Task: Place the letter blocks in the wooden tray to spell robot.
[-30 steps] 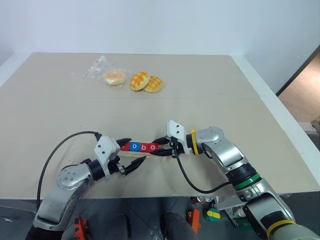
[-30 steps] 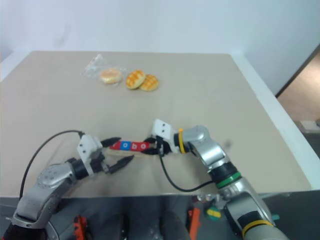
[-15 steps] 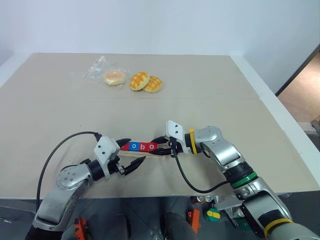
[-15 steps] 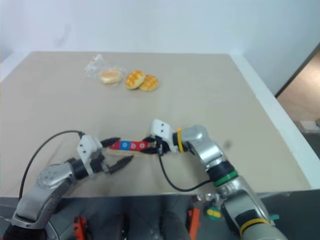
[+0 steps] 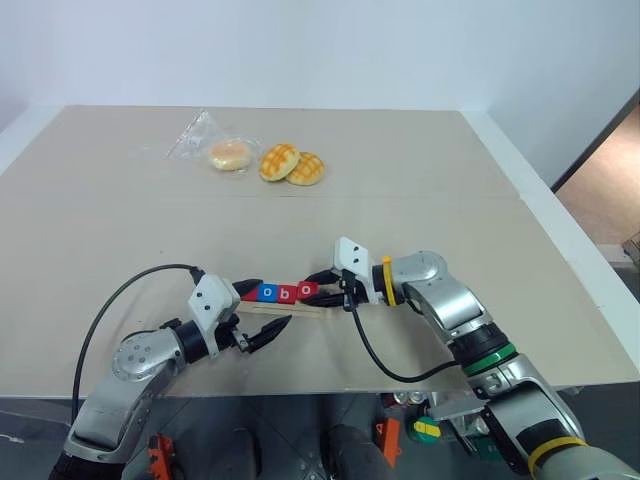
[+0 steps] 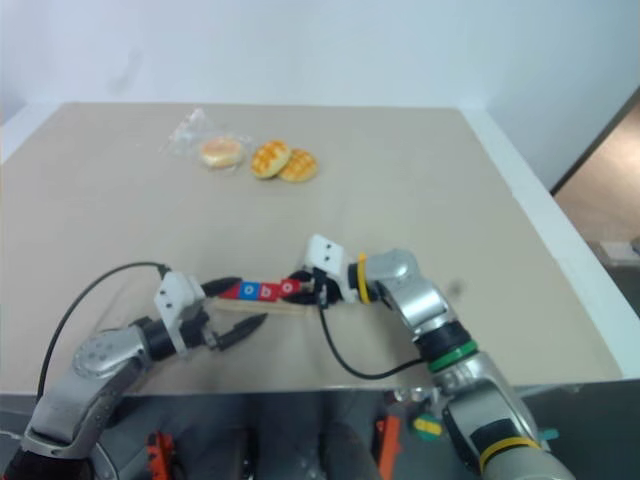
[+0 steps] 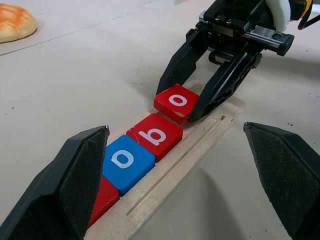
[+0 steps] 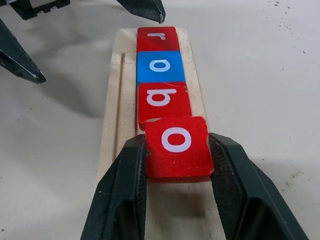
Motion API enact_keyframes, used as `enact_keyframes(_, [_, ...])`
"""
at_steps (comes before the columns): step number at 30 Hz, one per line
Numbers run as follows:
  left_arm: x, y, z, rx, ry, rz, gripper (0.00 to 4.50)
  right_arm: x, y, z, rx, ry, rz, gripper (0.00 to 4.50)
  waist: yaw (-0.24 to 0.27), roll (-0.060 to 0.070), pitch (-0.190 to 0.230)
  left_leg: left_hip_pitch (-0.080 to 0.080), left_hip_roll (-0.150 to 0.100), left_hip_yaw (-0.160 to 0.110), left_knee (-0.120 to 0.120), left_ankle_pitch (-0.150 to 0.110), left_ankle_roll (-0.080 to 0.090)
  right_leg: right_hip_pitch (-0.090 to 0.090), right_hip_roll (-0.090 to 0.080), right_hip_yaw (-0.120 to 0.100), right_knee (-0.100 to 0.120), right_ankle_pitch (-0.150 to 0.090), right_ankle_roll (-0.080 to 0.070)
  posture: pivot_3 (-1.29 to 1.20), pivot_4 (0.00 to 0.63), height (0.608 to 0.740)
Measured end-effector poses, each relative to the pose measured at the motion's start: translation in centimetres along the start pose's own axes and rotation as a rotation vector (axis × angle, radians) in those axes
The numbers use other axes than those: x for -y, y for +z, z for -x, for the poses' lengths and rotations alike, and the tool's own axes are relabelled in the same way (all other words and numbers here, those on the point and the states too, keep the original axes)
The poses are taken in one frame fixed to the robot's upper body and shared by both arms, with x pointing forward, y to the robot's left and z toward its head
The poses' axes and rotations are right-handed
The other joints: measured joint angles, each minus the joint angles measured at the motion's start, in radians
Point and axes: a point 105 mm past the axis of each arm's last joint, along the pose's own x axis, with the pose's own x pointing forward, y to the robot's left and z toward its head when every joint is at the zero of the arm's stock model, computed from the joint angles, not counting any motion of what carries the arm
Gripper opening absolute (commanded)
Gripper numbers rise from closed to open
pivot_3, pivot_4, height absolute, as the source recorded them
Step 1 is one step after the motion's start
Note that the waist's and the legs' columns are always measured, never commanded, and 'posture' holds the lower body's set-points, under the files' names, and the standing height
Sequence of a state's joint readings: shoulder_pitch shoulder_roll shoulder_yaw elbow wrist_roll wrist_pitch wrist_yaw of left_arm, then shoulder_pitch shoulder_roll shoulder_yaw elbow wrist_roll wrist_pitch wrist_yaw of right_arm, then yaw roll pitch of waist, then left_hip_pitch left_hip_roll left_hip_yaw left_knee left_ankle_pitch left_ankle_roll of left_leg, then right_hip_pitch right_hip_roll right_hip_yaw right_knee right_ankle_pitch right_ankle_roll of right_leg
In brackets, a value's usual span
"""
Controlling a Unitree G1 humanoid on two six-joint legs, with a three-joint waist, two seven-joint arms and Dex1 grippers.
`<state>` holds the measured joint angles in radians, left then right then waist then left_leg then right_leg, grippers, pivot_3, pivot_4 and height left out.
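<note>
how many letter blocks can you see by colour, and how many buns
red blocks: 3 — r, b, and the o shut between the right gripper fingers
blue blocks: 1 — o
buns: 3 — one in a clear bag, two bare
total: 7

left arm: bent, reaching in from the left side
left gripper (image 5: pixel 262 308): fingers wide apart, holding nothing
right arm: bent, reaching left
right gripper (image 8: pixel 176 165): fingers squeezing a red block (image 8: pixel 176 146)
</note>
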<state>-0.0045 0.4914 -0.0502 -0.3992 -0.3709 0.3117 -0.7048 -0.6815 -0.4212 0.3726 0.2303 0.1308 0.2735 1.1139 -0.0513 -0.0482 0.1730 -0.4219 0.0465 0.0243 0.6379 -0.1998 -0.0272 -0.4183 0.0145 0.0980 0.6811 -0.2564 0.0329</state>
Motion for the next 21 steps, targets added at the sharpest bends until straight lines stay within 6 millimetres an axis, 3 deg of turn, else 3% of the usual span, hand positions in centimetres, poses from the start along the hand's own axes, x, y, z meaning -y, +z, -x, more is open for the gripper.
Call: enact_keyframes(21, [-0.02,-0.09,-0.02,-0.007,0.003,-0.009,4.50,-0.31,-0.11,-0.36,-0.005,0.009,0.003,1.21,0.000,0.000,0.000,0.000,0.000,0.000,0.000,0.000,0.000,0.000,0.000,0.000,0.000,0.002,-0.003,0.00,0.150,0.740])
